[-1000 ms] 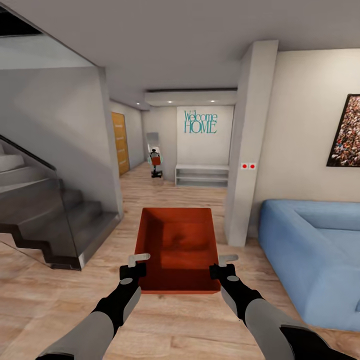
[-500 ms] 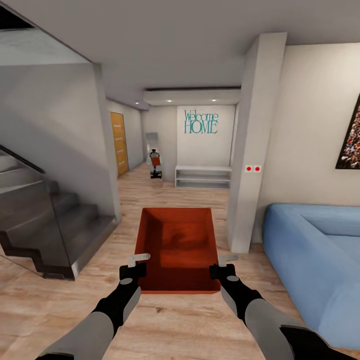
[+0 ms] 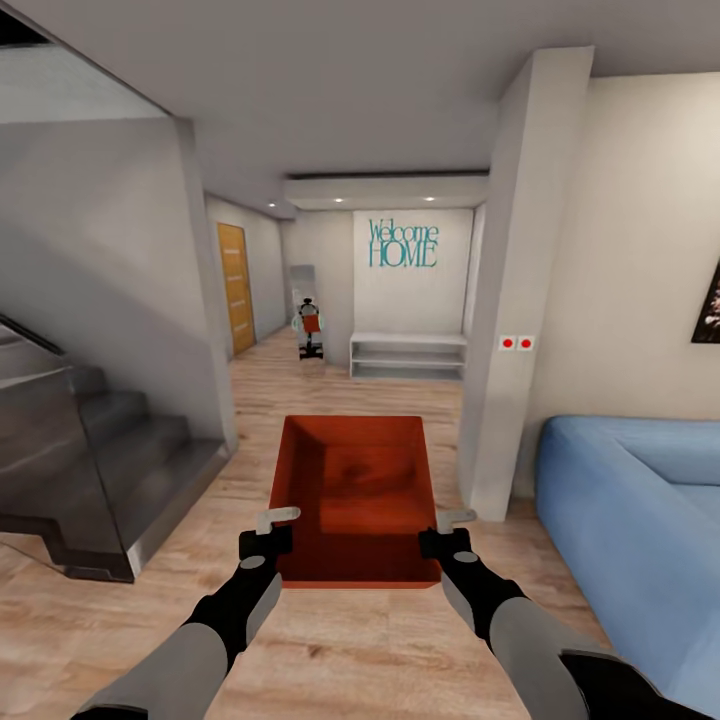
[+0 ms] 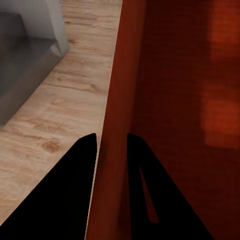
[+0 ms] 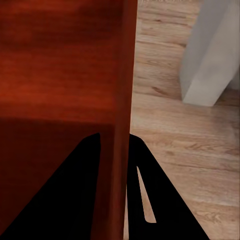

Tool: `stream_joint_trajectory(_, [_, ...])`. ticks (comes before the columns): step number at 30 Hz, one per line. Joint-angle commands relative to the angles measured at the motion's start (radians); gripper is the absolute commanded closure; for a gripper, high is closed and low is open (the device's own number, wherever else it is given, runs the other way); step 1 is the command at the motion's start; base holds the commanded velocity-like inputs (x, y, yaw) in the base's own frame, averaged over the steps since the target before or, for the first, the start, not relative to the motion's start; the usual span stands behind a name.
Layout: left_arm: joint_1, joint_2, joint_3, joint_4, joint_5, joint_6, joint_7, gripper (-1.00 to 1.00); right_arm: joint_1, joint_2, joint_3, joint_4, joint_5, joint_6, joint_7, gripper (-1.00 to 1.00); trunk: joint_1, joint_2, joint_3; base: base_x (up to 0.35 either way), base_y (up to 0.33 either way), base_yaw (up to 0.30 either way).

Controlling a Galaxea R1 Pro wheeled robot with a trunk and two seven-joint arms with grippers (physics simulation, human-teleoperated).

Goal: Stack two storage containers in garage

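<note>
Orange-red storage container [image 3: 358, 495] hung level above the wood plank floor [image 3: 330, 640] of the living room, carried out in front of the robot. Left gripper [image 3: 279, 519] was clamped on its left wall, one finger inside, one outside; right gripper [image 3: 455, 519] pinched the right wall likewise. Staircase [image 3: 90, 450] stood left, blue sofa [image 3: 630, 520] right, white pillar [image 3: 505, 330] just beyond. Hallway with "Welcome HOME" lettering [image 3: 402, 244] lay ahead.
</note>
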Motion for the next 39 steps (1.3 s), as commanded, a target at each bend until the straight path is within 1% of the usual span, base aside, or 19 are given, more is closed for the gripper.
stream_joint_trajectory(1, [-0.001, 0.024, 0.001, -0.002, -0.014, -0.056, 0.020, 1.00, -0.001, 0.001, -0.044, 0.004, 0.002, -0.003, 0.007, 1.00, 0.001, -0.002, -0.002, 0.322, 0.000, 0.000])
stream_joint_trajectory(9, [-0.001, 0.024, 0.002, -0.002, -0.014, -0.056, 0.020, 1.00, -0.001, 0.001, -0.044, 0.004, 0.002, -0.003, 0.007, 1.00, 0.001, -0.002, -0.002, 0.322, 0.000, 0.022])
stream_joint_trajectory(22, [0.000, 0.024, 0.001, -0.002, -0.014, -0.056, 0.020, 1.00, -0.001, 0.000, -0.044, 0.004, 0.002, -0.003, 0.007, 1.00, 0.001, -0.002, -0.002, 0.322, 0.000, 0.220])
stream_joint_trajectory(39, [-0.001, 0.024, 0.002, -0.002, -0.014, -0.056, 0.020, 1.00, -0.001, -0.001, -0.044, 0.003, 0.002, -0.003, 0.007, 1.00, 0.001, -0.002, -0.002, 0.322, 0.000, 0.011])
